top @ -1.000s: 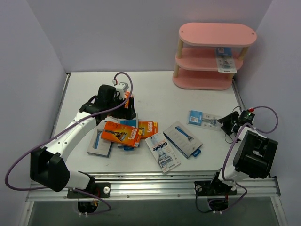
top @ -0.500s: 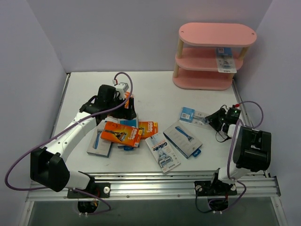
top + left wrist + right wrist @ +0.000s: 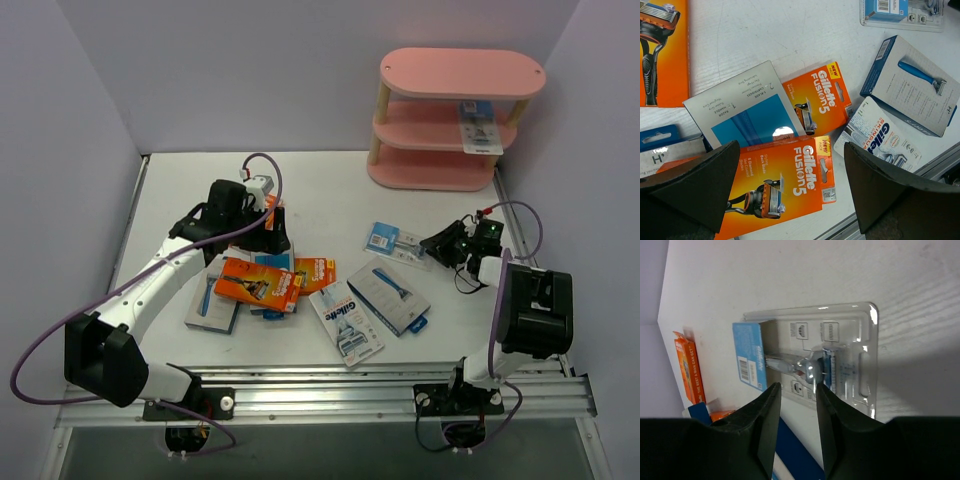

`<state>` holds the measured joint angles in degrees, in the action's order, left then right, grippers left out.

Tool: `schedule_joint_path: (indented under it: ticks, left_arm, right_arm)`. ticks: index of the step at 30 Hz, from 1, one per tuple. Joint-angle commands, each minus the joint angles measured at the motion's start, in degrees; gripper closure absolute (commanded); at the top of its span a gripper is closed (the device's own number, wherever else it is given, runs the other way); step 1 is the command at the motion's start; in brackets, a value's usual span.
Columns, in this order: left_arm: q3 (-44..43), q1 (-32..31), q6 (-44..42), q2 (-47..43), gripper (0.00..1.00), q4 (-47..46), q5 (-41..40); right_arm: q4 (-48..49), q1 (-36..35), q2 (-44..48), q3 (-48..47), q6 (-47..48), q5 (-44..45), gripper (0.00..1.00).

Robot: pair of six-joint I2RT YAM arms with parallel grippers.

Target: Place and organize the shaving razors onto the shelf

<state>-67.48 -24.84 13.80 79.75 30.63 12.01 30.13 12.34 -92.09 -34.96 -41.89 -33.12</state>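
Shelf (image 3: 462, 72) is noted at the far right corner of the table (image 3: 330, 185), with three pink tiers on pale posts. One pack (image 3: 479, 130) is seen at the right end of the middle tier. The other razor packs lie on the table. A heap is gathered left of centre: a large orange box (image 3: 785, 185) is seen on top, a small orange box (image 3: 815, 97) lies just beyond it, and a grey box (image 3: 747, 112) is laid back-up, touching both. To the right of the heap a razor box (image 3: 915, 85) and a white card (image 3: 880, 137) lie side by side, touching. The left gripper (image 3: 791, 145) is held over the heap, fingers spread wide and nothing between them. A blister card (image 3: 805, 357) lies flat and alone between the heap and the right arm. The right gripper (image 3: 797, 386) is set low at its edge, fingers (image 3: 760, 430) close together with only a narrow gap, and the packed razor is lined up with that gap. Whether the card is pinched or merely touched cannot be told from the wrist view, since the contact is hidden by the fingertips.
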Motion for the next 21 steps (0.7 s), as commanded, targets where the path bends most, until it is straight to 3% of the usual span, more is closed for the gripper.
schedule_joint_path:
  ticks: [1, 6, 13, 21]
  left_arm:
    - [-2.74, -0.21, -0.71, 0.15, 0.06, -0.49, 0.65]
    - [-2.74, -0.21, -0.71, 0.15, 0.06, -0.49, 0.56]
    - [-2.65, -0.21, -0.79, 0.59, 0.06, -0.49, 0.47]
    - [-2.74, -0.21, -0.88, 0.85, 0.06, -0.40, 0.30]
  right_arm:
    - [-9.18, -0.12, 5.34, -7.21, 9.43, -2.92, 0.69]
    - [-25.17, -1.52, 5.53, -18.73, 23.23, 2.69, 0.64]
    - [-29.07, -10.57, 0.87, -23.22, 37.29, 10.61, 0.62]
    - [-33.12, -19.89, -5.02, -28.76, 45.92, 18.52, 0.63]
